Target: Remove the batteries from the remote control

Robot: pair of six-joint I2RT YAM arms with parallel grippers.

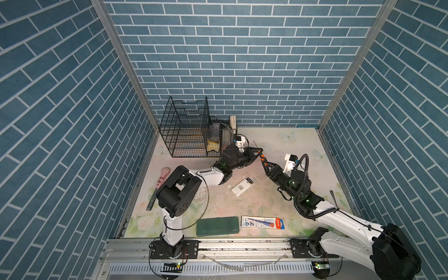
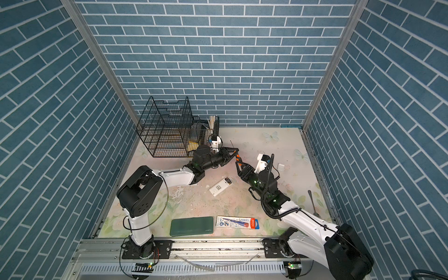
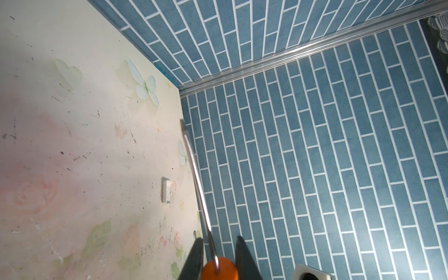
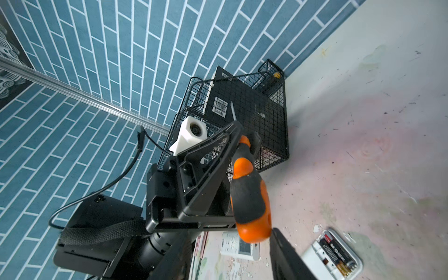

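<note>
Wire rack (image 1: 184,126) at back; green case (image 1: 217,226) beside, perhaps, a pen pack (image 1: 263,222).

My screwdriver (image 4: 249,194): matt black rubbery grip over glossy orange plastic; shaft (image 3: 196,184) is bright polished metal. Left gripper (image 4: 243,139) fingers (image 4: 206,164): matt black plastic, scuffed whitish. Remote (image 1: 240,188): smooth white plastic. Batteries (image 4: 335,254): glossy black wrap. Far-left wire rack (image 1: 184,126): black coated metal wire. Table (image 1: 266,198): matt printed sheet, scratched. Near case (image 1: 217,226): matt green.

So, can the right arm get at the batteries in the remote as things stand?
Probably yes: the batteries lie uncovered in the remote, with nothing between them and the right gripper. That gripper is at the handle of the screwdriver, which the left gripper clamps.
</note>
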